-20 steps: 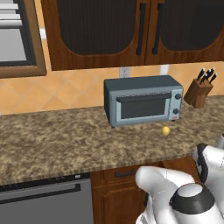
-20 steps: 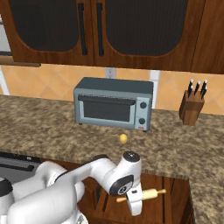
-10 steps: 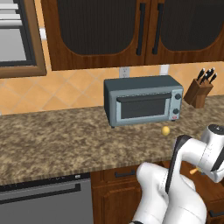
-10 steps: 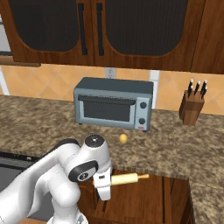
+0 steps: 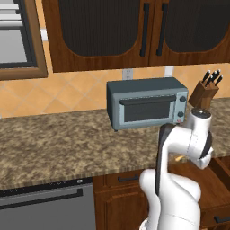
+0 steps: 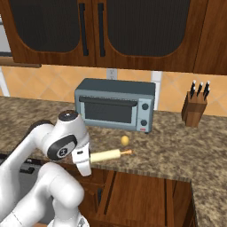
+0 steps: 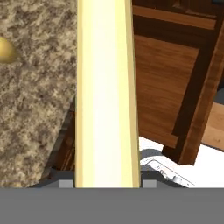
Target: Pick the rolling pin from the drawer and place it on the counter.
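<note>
My gripper (image 6: 85, 165) is shut on the rolling pin (image 6: 107, 155), a pale yellow stick held about level. It hangs over the counter's (image 6: 177, 150) rounded front edge, with its free end pointing toward a small yellow fruit (image 6: 125, 140). In the hand view the rolling pin (image 7: 107, 92) runs straight up the picture, with the speckled counter (image 7: 35, 96) to its left and the open reddish-brown drawer (image 7: 175, 74) to its right. That drawer (image 6: 142, 195) stands pulled out below the counter. In the left base view the arm hides the hand, and a tip of the rolling pin (image 5: 179, 158) peeks out.
A grey toaster oven (image 6: 116, 105) stands at the back of the counter, and a knife block (image 6: 194, 108) stands to its right. The yellow fruit (image 7: 5, 50) lies just beyond the pin. A grey dishwasher front (image 5: 45, 206) sits below the counter on the left.
The arm has lifted the rolling pin up out of the drawer and carried it left and forward, up to the counter's front edge. The grip has stayed shut.
</note>
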Robot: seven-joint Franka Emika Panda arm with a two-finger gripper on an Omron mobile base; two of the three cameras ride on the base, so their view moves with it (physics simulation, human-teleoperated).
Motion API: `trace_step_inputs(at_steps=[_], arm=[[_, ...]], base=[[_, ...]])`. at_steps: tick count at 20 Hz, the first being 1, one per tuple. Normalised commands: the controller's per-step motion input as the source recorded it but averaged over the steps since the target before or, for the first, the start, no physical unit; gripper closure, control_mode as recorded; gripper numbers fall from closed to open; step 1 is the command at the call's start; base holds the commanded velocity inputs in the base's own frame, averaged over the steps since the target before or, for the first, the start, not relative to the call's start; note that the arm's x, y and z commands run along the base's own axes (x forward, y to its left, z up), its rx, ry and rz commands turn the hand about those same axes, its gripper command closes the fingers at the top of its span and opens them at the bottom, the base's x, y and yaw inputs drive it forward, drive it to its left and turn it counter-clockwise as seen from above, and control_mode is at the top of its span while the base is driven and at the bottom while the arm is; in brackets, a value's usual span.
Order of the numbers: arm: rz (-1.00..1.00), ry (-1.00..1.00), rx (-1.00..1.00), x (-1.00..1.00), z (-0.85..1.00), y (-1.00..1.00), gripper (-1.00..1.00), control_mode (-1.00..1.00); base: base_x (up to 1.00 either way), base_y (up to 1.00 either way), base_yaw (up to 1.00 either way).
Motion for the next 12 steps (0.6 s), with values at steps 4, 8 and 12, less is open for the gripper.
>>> trace_step_inputs(at_steps=[4,8,12], arm=[[0.1,0.0,0.0,0.64,0.47,0.77,1.0,-1.0],[0.21,0.1,0.0,0.91,0.05,0.61,1.0,-1.0],[0.18,0.13,0.0,1.0,-0.02,0.41,1.0,-1.0]], base=[[0.0,0.0,0.0],[0.0,0.0,0.0],[0.0,0.0,0.0]])
